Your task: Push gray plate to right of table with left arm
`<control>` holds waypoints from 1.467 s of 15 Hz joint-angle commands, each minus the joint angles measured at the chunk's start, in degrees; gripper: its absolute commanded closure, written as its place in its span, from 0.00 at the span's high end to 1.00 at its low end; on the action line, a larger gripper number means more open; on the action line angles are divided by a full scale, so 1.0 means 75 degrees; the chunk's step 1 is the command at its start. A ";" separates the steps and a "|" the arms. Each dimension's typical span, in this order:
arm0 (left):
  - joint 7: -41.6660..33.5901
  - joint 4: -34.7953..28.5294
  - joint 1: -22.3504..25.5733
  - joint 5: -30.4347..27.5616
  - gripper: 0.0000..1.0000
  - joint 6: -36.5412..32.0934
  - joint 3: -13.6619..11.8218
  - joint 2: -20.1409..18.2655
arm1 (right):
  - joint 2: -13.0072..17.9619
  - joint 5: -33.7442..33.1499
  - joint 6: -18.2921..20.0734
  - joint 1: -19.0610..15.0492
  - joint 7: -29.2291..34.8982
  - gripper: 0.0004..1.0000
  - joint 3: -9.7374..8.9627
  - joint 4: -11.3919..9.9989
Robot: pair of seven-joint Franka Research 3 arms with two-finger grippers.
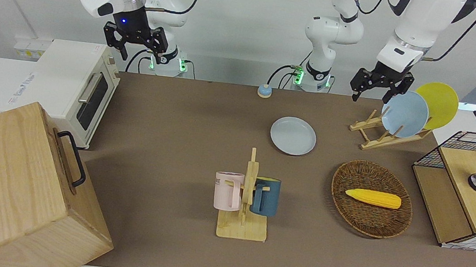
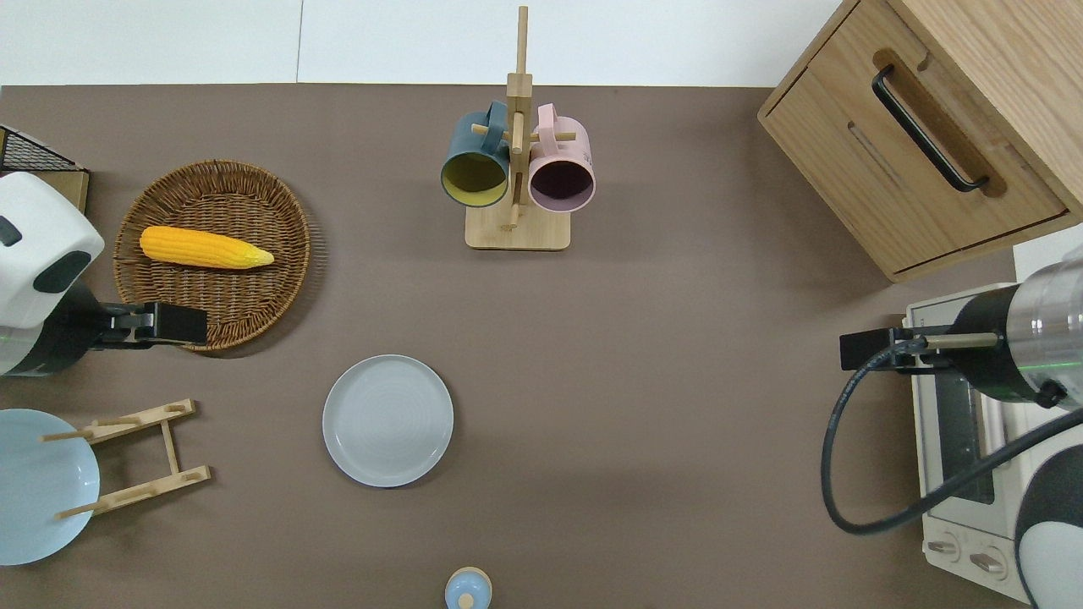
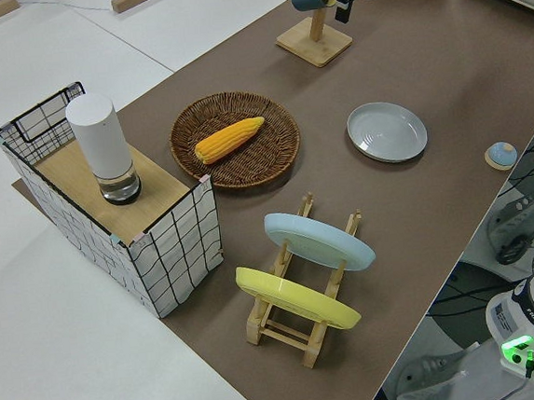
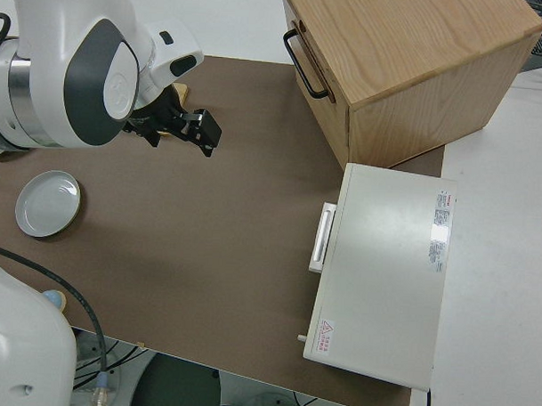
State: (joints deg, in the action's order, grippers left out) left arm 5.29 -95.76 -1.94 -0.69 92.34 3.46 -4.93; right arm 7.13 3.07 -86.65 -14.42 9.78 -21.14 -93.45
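Observation:
The gray plate (image 1: 293,135) (image 2: 387,420) (image 3: 387,131) (image 4: 47,202) lies flat on the brown table (image 1: 175,144) (image 2: 677,381), about midway along it and nearer to the robots than the mug stand. Nothing touches the plate. My left gripper (image 1: 372,93) (image 2: 169,326) hangs open in the air over the wicker basket's rim on the robots' side, toward the left arm's end from the plate. The right arm is parked, its gripper (image 1: 140,54) (image 4: 195,131) open and holding nothing.
A wooden rack (image 2: 135,457) holds a sky-blue plate (image 1: 404,114) and a yellow plate (image 1: 438,103). Corn lies in the wicker basket (image 2: 254,279). A mug stand (image 2: 516,228), a small blue knob (image 2: 468,589), a toaster oven (image 1: 75,85), a wooden cabinet (image 1: 15,189) and a wire crate (image 1: 457,192) stand around.

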 commanded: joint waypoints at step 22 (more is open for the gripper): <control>-0.0050 -0.0753 -0.0022 0.0033 0.99 -0.0453 0.0043 -0.0268 | 0.0209 0.0164 -0.0002 -0.0187 0.0078 1.00 -0.0111 -0.0208</control>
State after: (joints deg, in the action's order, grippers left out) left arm 5.29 -97.44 -2.00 -0.69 88.99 3.82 -5.28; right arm 7.13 3.08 -86.65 -14.42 9.78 -21.14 -93.45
